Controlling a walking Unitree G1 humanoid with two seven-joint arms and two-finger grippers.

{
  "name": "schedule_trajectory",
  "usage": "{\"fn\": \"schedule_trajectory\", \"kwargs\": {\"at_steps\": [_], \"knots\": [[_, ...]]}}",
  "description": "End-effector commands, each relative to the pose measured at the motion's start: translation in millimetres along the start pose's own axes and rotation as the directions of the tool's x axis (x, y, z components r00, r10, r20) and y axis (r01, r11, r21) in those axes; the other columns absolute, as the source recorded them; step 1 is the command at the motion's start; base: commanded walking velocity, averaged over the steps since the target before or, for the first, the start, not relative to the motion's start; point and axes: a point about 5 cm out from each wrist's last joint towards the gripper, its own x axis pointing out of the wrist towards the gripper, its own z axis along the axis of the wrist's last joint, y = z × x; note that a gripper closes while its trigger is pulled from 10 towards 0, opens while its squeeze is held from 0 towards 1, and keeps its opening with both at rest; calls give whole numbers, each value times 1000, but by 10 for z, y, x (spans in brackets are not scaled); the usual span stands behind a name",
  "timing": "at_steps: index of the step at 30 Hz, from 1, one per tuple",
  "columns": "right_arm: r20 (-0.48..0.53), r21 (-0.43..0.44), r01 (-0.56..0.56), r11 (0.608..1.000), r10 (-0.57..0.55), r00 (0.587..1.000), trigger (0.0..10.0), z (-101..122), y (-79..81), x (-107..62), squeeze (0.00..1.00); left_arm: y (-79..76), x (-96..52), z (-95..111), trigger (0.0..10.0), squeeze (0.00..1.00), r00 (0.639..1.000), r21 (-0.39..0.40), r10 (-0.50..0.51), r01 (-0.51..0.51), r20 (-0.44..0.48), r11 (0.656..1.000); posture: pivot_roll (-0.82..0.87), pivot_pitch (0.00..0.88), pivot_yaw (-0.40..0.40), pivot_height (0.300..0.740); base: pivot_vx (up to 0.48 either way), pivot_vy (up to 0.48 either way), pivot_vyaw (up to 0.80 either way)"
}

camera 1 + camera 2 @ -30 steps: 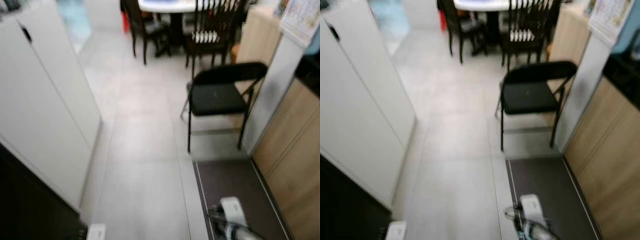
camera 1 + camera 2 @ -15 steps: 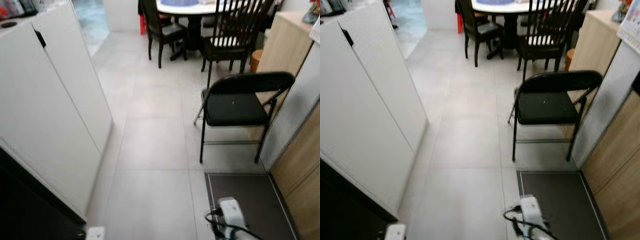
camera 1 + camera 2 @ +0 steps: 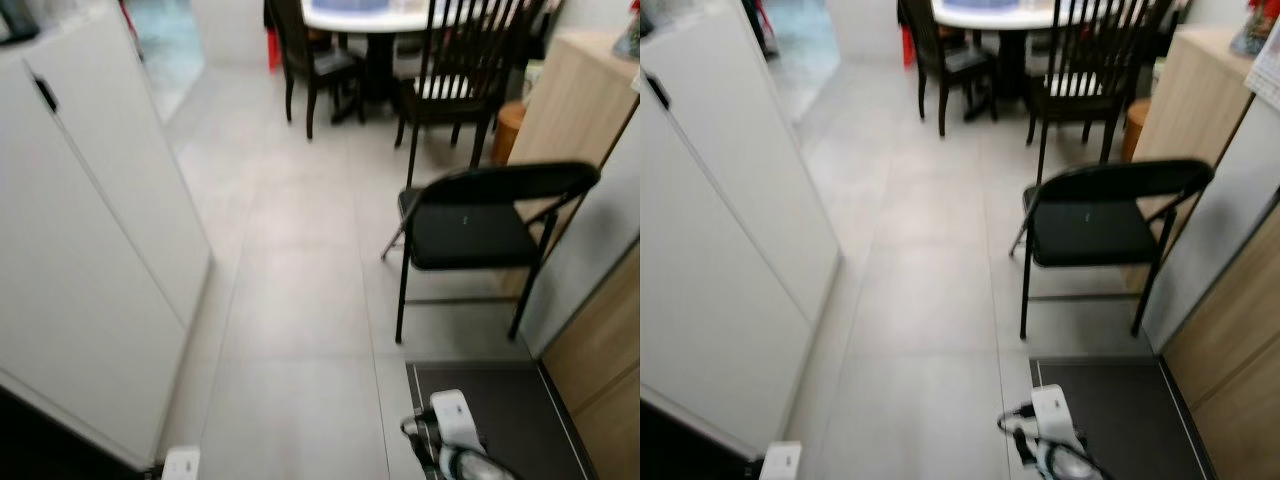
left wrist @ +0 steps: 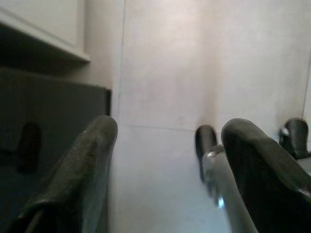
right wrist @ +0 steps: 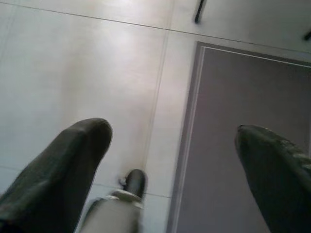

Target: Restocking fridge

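My left gripper (image 4: 170, 128) hangs open over pale floor tiles, with nothing between its black fingers (image 4: 82, 165). A dark low panel (image 4: 53, 126) lies beside it, under a white cabinet edge. My right gripper (image 5: 172, 131) is open too and holds nothing. It hangs above the seam where the pale tiles meet a dark grey mat (image 5: 243, 126). In the eye views my right arm (image 3: 455, 450) pokes in at the bottom over that mat (image 3: 520, 410), and a white bit of my left arm (image 3: 180, 465) sits at the bottom left.
A tall white cabinet (image 3: 90, 250) with a black handle stands on the left. A black folding chair (image 3: 480, 230) stands ahead on the right beside wooden cabinets (image 3: 600, 360). A dining table with dark chairs (image 3: 400, 50) is farther back. Pale tiled floor (image 3: 300, 280) runs between.
The whole picture has shifted, so the camera moved: the white cabinet sits further left and less of the dark area at the bottom left shows. Both arms hang as before.
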Motion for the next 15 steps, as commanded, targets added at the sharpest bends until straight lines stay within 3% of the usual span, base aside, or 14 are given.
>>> {"fn": "schedule_trajectory", "kwargs": {"at_steps": [1, 13, 15], "knots": [[9, 0, -2, 1000, 2, 1000, 10000, 37, 15, 7, 0, 35, -10, -53, 10000, 0, 1000, 1, 7, -7, -17, 1000, -88, 0, 38, 740, 334, 0, 0], [10, -3, -5, 1000, 5, 1000, 10000, 38, 17, 7, 0, 35, -9, -51, 10000, 0, 1000, 2, 6, -6, -17, 1000, -88, 0, 38, 740, 334, 0, 0], [13, -8, -7, 1000, 7, 1000, 10000, 48, 17, 8, 0, 23, -7, -43, 10000, 0, 1000, 1, 4, -4, -15, 1000, -85, 0, 35, 740, 334, 0, 569]]}}
